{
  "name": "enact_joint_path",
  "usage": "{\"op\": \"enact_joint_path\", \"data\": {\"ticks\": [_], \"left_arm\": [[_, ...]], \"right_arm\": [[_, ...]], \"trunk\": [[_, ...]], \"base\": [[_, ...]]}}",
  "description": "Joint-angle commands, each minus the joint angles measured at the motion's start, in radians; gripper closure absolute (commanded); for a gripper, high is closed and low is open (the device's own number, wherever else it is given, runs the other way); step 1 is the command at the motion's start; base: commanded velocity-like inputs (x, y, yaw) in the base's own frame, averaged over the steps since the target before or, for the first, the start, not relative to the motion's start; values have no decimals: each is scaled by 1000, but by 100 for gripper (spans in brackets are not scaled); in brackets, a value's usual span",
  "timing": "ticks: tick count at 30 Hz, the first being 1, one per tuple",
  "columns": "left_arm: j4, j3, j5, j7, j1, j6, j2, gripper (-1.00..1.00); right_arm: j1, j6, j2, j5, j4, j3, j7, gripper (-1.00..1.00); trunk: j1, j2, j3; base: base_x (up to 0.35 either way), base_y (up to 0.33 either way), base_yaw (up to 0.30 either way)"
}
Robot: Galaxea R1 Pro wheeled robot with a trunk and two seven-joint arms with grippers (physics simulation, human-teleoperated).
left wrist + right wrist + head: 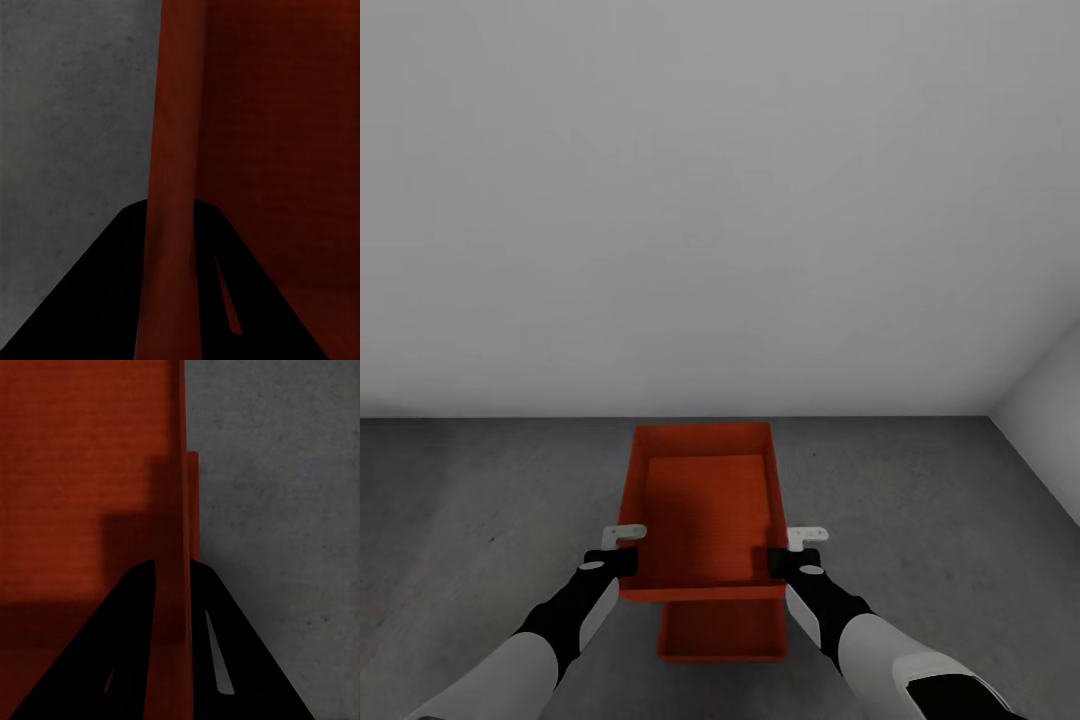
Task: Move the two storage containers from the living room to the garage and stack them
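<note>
I hold one orange-red storage container point(705, 515) level above the grey concrete floor point(480, 520) of the garage. My left gripper point(618, 560) is shut on its left wall and my right gripper point(792, 560) on its right wall, both near the front corners. In the left wrist view the container wall point(176, 150) runs between the dark fingers of the left gripper point(172, 225). The right wrist view shows the opposite wall point(180, 510) pinched by the right gripper point(172, 577). The other storage container point(722, 632) rests on the floor below, mostly covered by the held one.
A plain white wall point(720, 200) stands straight ahead. A second white wall point(1050, 420) closes the right side. Bare concrete spreads to the left and right of the containers.
</note>
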Motion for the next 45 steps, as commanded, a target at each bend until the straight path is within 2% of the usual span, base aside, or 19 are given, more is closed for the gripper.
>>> {"op": "enact_joint_path", "data": {"ticks": [1,6,45], "left_arm": [[0,64,5,100,0,7,3,100],[0,64,5,100,0,7,3,100],[0,65,6,100,0,9,4,100]], "right_arm": [[-2,-82,-59,15,-4,-52,-33,100],[-1,-82,-60,15,-4,-52,-33,100],[-2,-82,-61,15,-4,-52,-33,100]], "trunk": [[0,-2,-2],[0,-2,-2],[150,-275,-124]], "base": [[0,0,0],[0,0,0],[0,0,0]]}}
